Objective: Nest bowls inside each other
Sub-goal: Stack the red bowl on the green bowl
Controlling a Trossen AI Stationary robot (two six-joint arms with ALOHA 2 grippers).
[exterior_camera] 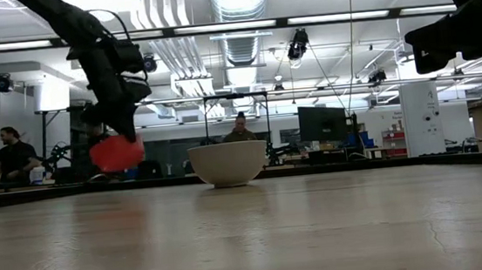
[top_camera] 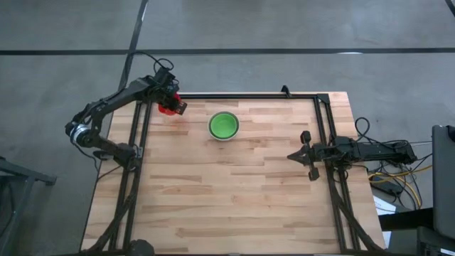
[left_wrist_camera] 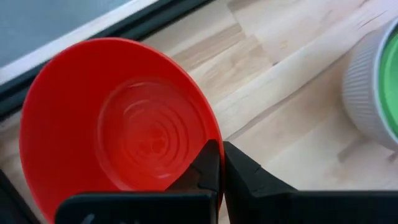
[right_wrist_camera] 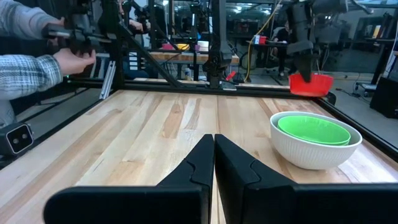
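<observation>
A red bowl point(top_camera: 168, 108) hangs above the table's far left corner, with my left gripper point(left_wrist_camera: 221, 163) shut on it. In the low view the red bowl point(exterior_camera: 116, 152) is clear of the tabletop. A white-grey bowl point(top_camera: 223, 126) with a green bowl point(right_wrist_camera: 314, 132) nested inside it stands on its base at the far middle of the table. My right gripper point(right_wrist_camera: 214, 154) is shut and empty, level above the table's right side. My left gripper pinches the red bowl's rim point(left_wrist_camera: 216, 135) between its two fingers, one finger point(left_wrist_camera: 205, 168) inside the bowl and one point(left_wrist_camera: 245, 174) outside. The fingers slant down from above. The bowl hangs tilted and lifted clear of the table.
A dark metal frame point(top_camera: 249, 95) runs along the table's far edge and down both sides. The near half of the wooden table point(top_camera: 227, 206) is bare. A person's hand and sleeve point(right_wrist_camera: 37, 65) show beyond the table's edge in the right wrist view.
</observation>
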